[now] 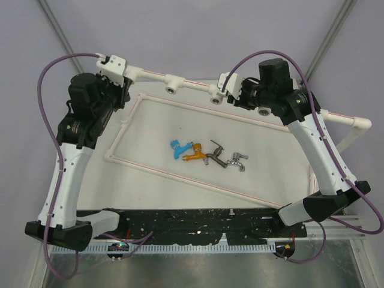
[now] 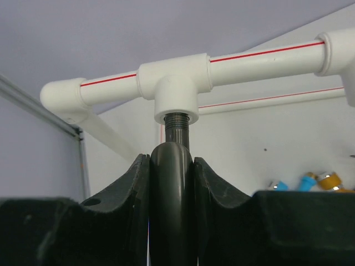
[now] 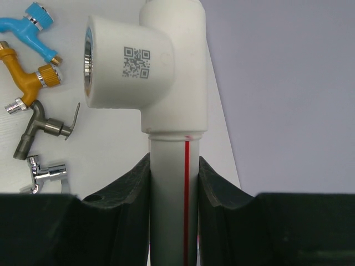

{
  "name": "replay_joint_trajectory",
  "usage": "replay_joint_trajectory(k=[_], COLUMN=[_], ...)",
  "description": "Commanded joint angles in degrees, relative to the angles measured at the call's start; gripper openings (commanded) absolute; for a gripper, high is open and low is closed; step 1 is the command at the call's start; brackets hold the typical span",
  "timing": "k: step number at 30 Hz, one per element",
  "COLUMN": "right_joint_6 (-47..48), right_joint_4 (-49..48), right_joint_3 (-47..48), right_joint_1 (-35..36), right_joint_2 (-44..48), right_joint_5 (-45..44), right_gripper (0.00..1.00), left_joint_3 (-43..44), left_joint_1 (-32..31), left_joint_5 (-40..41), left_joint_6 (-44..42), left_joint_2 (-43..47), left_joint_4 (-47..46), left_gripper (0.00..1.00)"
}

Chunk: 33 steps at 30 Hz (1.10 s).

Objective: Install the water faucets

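Two-handed step: your left pincer (image 2: 171, 166) gripped large dark-grey faucet (image 2: 172, 199), threaded end in white plastic tee socket (image 2: 176, 102); right pincer (image 3: 175, 166) clamped white red-striped pipe (image 3: 166, 194). You needed straight axis, gentle turning, no cross-threading.

White pipe frame (image 1: 153, 75) on white table (image 1: 150, 129); QR-coded tee (image 3: 138, 66)

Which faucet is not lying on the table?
The dark-grey faucet: the left claw grips it, its thread in the tee socket. The blue, orange, dark metal and chrome ones lie loose on the table.
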State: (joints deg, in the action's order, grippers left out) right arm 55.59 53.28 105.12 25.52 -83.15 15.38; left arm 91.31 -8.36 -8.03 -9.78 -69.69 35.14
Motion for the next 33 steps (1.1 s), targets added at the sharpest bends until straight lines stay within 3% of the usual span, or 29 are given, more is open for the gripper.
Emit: replay_joint_trajectory(k=[1,4,11,17,22,26,29,33], right_joint_6=[-1.5,-1.6,-1.6,-1.6,-1.5,-1.5,-1.5,-1.5], right_joint_4=[2.0,2.0,2.0,2.0,1.7,1.8,1.8,1.7], right_joint_3=[0.1,0.3,0.5,0.3,-0.1,0.1,-0.2,-0.4], right_joint_1=[1.6,1.6,1.6,1.6,1.7,1.6,1.6,1.6], right_joint_2=[0.7,0.7,0.5,0.7,0.8,0.6,0.8,1.0], right_joint_5=[9.8,9.8,9.8,9.6,9.6,9.7,9.7,9.6], right_gripper=[0.05,0.05,0.05,0.05,0.05,0.05,0.05,0.05], left_joint_3=[-8.1,-13.2,-16.7,-15.5,-9.8,-5.4,-3.2,-7.2], left_joint_1=[-10.5,-16.9,-28.6,-33.6,-33.7,-29.9,-19.5,-2.2], left_joint_5=[17.2,27.7,42.6,44.5,40.4,32.2,18.4,3.0], left_joint_6=[-12.5,-18.5,-26.3,-26.7,-19.9,-9.9,3.9,20.6], left_joint_2=[1.0,1.1,-4.5,-6.2,-2.0,3.3,6.8,11.1], left_joint_4=[0.4,-4.8,-10.5,-10.5,-7.3,-5.7,-2.9,-5.9], left_gripper=[0.01,0.07,0.37,0.65,0.81,0.91,0.92,0.92])
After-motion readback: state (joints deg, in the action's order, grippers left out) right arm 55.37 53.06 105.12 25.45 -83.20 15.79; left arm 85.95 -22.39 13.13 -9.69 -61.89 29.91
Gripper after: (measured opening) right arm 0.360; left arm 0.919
